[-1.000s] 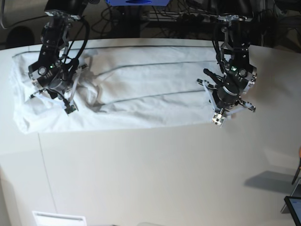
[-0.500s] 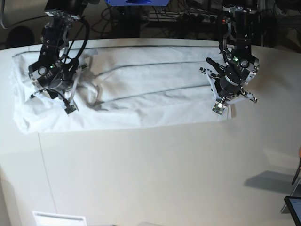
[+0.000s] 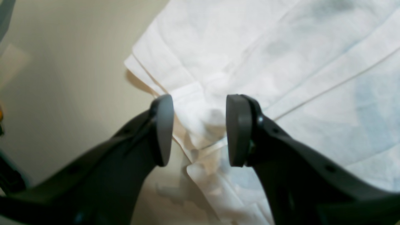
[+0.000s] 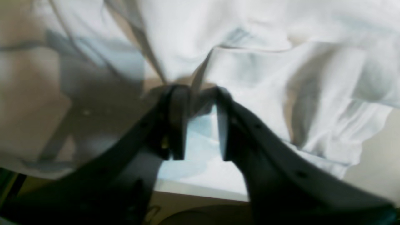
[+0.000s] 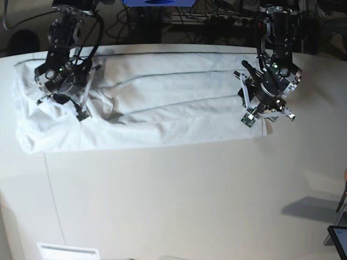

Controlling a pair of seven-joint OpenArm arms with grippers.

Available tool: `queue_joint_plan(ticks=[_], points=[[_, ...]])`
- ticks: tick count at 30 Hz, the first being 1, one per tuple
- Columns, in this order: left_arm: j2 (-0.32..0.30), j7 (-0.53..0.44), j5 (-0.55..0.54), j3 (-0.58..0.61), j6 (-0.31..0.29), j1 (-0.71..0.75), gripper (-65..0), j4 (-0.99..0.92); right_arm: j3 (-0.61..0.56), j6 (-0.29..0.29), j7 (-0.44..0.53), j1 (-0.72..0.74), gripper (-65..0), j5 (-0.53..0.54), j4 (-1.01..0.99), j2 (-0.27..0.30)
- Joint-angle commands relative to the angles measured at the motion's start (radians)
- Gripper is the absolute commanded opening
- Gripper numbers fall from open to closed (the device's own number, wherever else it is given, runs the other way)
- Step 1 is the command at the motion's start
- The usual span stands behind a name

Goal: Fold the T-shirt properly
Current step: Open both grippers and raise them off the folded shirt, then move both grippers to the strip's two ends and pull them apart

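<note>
White tabletop (image 5: 179, 200); T-shirt (image 5: 162, 108) beneath both parted hands.

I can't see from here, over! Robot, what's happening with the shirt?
Left tool open, over the shirt's edge. Right tool parted, fabric between its fingers. Large white cotton T-shirt lies folded long on the white table. Nothing in the way.

White tabletop (image 5: 179, 200), dark cluttered backdrop (image 5: 162, 24)

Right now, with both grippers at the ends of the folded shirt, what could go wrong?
1. The left gripper stands open over the layered corner of the T-shirt; lifting away may drag those layers apart.
2. At the right gripper a ridge of cloth sits between the jaws; it may snag and undo the fold.
</note>
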Motion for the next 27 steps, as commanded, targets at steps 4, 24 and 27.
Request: queue_joint_plan(ticks=[4,24,27], points=[[0.001,-0.015,-0.038,-0.005,0.0,-0.013,-37.1,0.027,0.002,0.002,0.008,-0.009,-34.4,0.004,0.02,-0.002],[0.098,-0.017,-0.196,-0.134,0.002,-0.087,-38.1,0.024,0.205,0.002,0.038,-0.026,-38.7,0.091,0.062,0.001],[0.108,-0.037,-0.193,-0.134,0.002,-0.088,-40.8,0.024,0.256,0.002,0.04,-0.026,-38.7,0.091,0.062,0.003]])
